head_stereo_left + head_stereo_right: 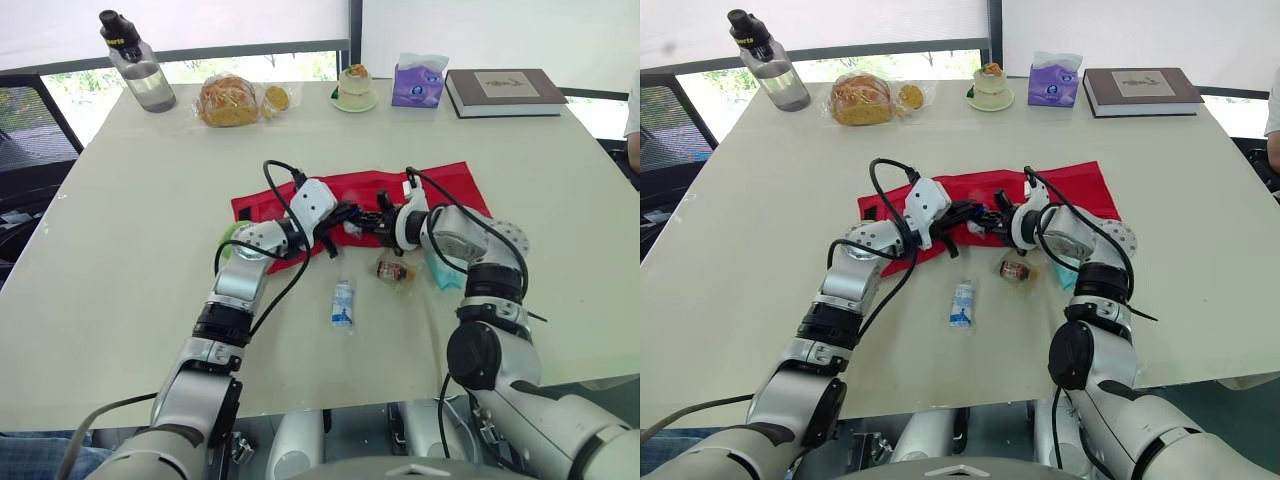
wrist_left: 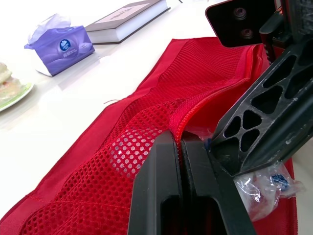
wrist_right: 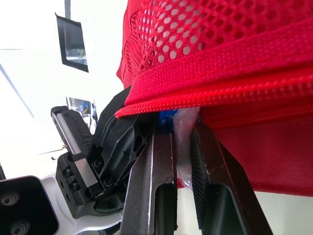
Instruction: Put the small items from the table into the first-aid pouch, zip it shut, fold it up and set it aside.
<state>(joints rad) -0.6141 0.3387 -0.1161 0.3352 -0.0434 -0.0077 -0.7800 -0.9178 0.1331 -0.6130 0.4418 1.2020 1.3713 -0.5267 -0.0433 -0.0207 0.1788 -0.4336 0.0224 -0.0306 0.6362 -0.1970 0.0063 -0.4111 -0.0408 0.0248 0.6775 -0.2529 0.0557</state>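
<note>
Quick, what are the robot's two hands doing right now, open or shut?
Left gripper: shut, pinching the zipper edge of the red pouch.
Right gripper: shut on a clear plastic packet.

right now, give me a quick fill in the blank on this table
1. The left gripper is shut on the mesh edge of the ____ pouch.
2. The right gripper holds a clear packet; the small bottle lies on the ____.
3. The tissue box stands between the cake and the ____.
Missing: red; table; book.
</note>
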